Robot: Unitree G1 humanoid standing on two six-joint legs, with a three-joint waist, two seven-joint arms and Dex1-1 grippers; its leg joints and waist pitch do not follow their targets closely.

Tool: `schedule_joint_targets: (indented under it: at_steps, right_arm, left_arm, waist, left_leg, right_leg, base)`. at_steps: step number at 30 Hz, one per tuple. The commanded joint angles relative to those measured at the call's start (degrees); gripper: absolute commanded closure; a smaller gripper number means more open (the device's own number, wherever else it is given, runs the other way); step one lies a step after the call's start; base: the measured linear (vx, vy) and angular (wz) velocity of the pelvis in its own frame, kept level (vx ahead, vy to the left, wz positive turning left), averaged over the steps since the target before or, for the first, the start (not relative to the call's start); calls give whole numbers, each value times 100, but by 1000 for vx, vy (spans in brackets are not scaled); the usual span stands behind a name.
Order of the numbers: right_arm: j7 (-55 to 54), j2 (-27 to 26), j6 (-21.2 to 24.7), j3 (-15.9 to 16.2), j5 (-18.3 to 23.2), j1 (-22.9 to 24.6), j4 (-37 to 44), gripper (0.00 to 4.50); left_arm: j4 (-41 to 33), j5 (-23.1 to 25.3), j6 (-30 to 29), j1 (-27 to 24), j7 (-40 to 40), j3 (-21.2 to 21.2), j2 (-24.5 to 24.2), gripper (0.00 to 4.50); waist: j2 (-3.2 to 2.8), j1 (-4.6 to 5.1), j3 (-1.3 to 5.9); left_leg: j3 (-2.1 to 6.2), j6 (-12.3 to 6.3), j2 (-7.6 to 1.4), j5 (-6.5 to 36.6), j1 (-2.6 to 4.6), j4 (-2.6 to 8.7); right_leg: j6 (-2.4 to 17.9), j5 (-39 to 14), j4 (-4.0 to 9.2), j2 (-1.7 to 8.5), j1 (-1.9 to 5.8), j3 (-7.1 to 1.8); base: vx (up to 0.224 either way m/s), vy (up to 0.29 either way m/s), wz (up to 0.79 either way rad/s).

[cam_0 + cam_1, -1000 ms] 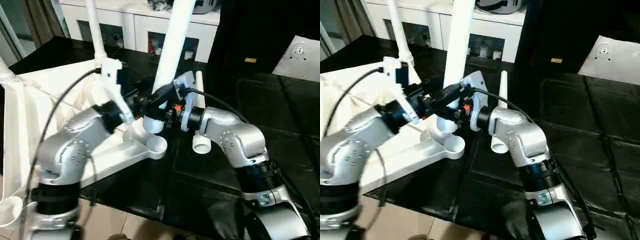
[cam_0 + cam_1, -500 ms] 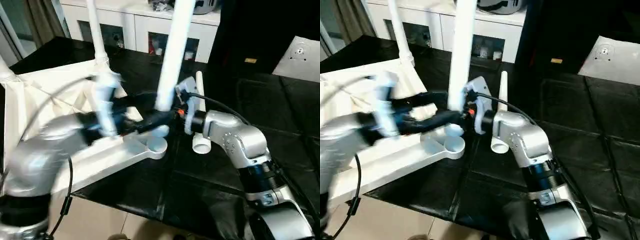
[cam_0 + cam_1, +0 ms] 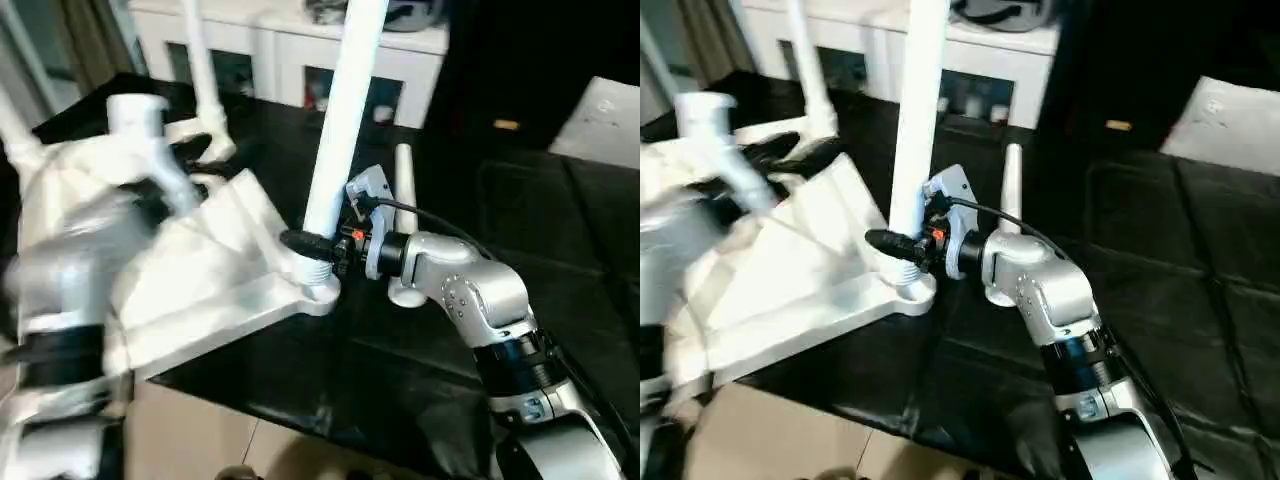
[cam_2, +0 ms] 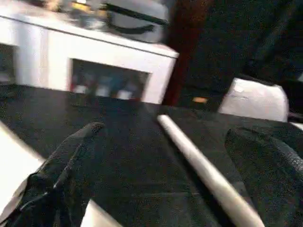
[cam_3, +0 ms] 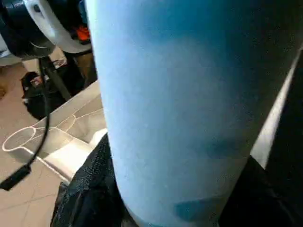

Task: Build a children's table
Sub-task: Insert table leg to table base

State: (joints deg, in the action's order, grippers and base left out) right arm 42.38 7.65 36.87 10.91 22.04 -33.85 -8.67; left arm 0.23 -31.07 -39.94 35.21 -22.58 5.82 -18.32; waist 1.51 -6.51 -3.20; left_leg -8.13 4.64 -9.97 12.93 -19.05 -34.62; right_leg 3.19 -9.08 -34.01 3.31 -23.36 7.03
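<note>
Since half a second ago the left arm has pulled away from the near corner socket, and the leg now stands with its threaded base in that socket, no longer held above it. The right end effector (image 3: 305, 243) is pinching the upright leg (image 3: 338, 140) just above its threaded base, one black finger crossing in front of it; in the right wrist view that leg (image 5: 175, 104) rises between the two dark fingers (image 5: 90, 189). The left end effector (image 4: 156, 184) stands spread, its fingers well apart in the left wrist view, with nothing held between them. That view also shows a loose leg (image 4: 203, 170) lying on the desk, which in the head view lies just behind the right wrist (image 3: 403, 215). The upturned table top (image 3: 215, 270) rests on the desk's left part, its socket corner (image 3: 318, 290) at the near edge. Another leg (image 3: 200, 70) stands fitted at the far corner. Behind is a white cabinet (image 3: 290, 60).
</note>
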Motion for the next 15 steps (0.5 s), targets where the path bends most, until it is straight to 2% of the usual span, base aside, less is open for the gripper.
schedule_joint_targets:
  at_steps: [1,3,5,6,8,11,15]
  right_arm:
    - [11,38,-113,-10,-55,-45,86,255]
    - [-3,40,-129,-11,-88,-29,90,255]
    - [-17,47,-138,-16,-102,-11,96,255]
    - [-26,54,-143,-21,-106,1,98,255]
    - [-52,61,-166,-30,-134,8,82,255]
    - [-75,58,-199,-38,-151,-4,48,255]
    - [-153,22,-309,-49,-198,-28,-43,256]
  left_arm:
    - [-268,41,-24,167,-168,-252,85,0]
    - [-462,-9,-62,187,-253,-382,118,0]
    - [-693,-111,-164,168,-297,-465,113,0]
    - [-876,-177,-248,143,-326,-529,98,0]
    - [-1185,-215,-348,58,-425,-683,9,0]
    - [-1331,-173,-368,3,-442,-773,-37,0]
    - [-1572,62,-320,-141,-446,-966,-132,0]
  waist:
    - [-74,-6,450]
    - [-57,-5,445]
    - [-50,6,427]
    - [-76,18,425]
    - [-71,28,412]
    - [-75,38,397]
    - [-74,42,394]
  left_leg:
    - [44,-127,-274,-153,-94,348]
    - [40,-116,-273,-117,-106,346]
    - [34,-107,-258,-2,-118,355]
    - [29,-81,-258,68,-112,350]
    - [29,-68,-260,150,-99,359]
    - [28,-82,-236,272,-90,363]
    - [34,-68,-249,301,-87,366]
  right_leg:
    - [542,-972,283,532,434,-407]
    - [613,-923,272,539,452,-410]
    - [541,-1175,315,544,470,-401]
    - [492,-1321,337,542,462,-399]
    - [446,-1496,356,526,451,-394]
    - [237,-1922,420,505,436,-372]
    - [149,-2010,436,497,417,-363]
  base:
    - [0,0,0]
    - [0,0,0]
    - [0,0,0]
    - [0,0,0]
    - [0,0,0]
    - [0,0,0]
    - [0,0,0]
